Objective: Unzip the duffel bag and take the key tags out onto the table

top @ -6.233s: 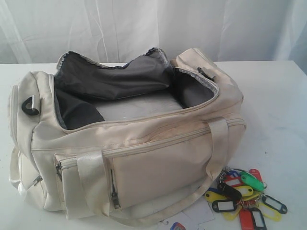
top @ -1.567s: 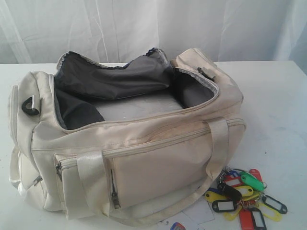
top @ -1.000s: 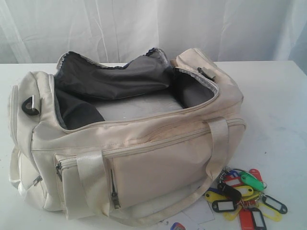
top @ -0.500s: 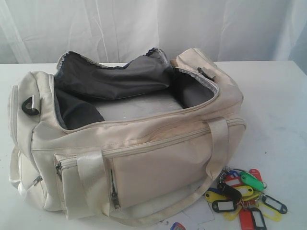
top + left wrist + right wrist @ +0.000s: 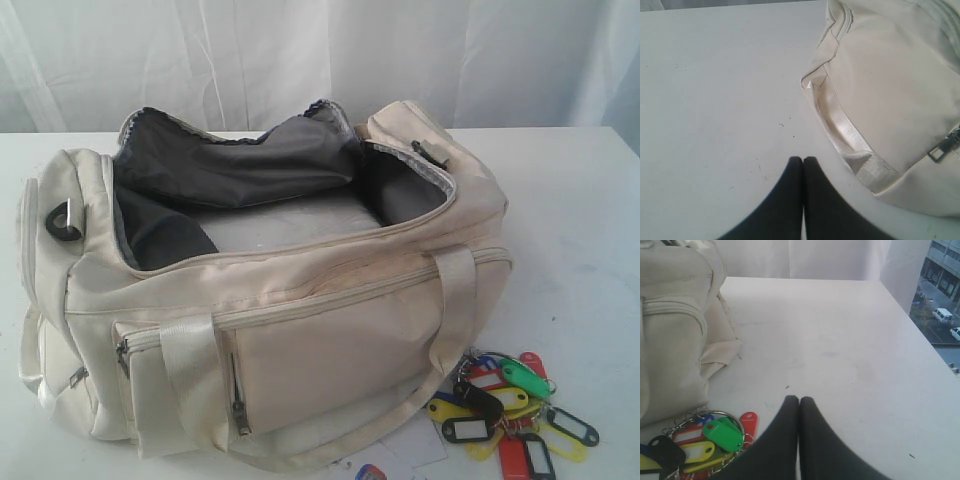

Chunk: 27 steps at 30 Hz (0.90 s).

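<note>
The task looks essentially done. The duffel bag [image 5: 300, 300] sits on the white table [image 5: 570, 220] with its main zip run fully open, and the mouth gapes wide enough to show the dark grey lining [image 5: 230, 165] and a pale floor panel with nothing visible on it. The key tags [image 5: 505, 405], a bunch of red, yellow, green, blue and black fobs on metal rings, lie out on the table just beside the bag's near right corner, close to the foot of a webbing handle [image 5: 450, 310]. The corner of a white card [image 5: 415, 445] shows near them at the picture's lower edge. The front pockets appear zipped shut, so whether any tags remain inside them cannot be told; from what shows, nothing is left but to finish. Neither arm appears in the exterior view, which suggests both are drawn back clear of the bag. The left gripper [image 5: 802, 160] hangs low over bare tabletop beside the bag's end panel, apart from the fabric, its two dark fingers pressed together with nothing between them. The right gripper [image 5: 799, 399] is likewise closed and empty, poised over the table just beside the key tags without touching them, with the bag's side to one flank and open tabletop beyond.
</note>
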Each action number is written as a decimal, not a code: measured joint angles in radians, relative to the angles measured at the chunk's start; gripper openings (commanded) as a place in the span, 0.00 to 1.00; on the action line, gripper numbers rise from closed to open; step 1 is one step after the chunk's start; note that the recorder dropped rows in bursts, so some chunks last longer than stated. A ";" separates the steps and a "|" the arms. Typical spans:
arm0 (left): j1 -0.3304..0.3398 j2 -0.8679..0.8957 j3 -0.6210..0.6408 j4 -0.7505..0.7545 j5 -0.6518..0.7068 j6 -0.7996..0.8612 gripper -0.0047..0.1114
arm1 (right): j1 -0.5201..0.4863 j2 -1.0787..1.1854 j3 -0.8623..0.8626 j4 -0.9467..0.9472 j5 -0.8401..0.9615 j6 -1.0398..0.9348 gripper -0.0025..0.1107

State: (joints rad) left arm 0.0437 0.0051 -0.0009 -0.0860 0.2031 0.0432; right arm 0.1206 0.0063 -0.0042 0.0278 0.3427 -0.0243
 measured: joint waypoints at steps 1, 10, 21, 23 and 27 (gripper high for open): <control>0.000 0.000 0.000 0.000 0.000 0.000 0.04 | 0.000 0.000 0.000 0.000 0.000 0.000 0.02; 0.000 0.000 0.000 0.000 0.000 0.000 0.04 | 0.030 0.000 0.000 0.000 0.000 0.000 0.02; 0.000 0.000 0.000 0.000 0.000 0.000 0.04 | 0.030 0.000 0.000 0.000 0.000 0.000 0.02; 0.000 0.000 0.000 0.000 0.000 0.000 0.04 | 0.030 0.000 0.000 0.000 0.000 0.000 0.02; 0.000 0.000 0.000 0.000 0.000 0.000 0.04 | 0.030 0.000 0.000 0.000 0.000 0.000 0.02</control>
State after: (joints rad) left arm 0.0437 0.0051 -0.0009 -0.0860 0.2031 0.0432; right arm 0.1507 0.0063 -0.0042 0.0278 0.3427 -0.0243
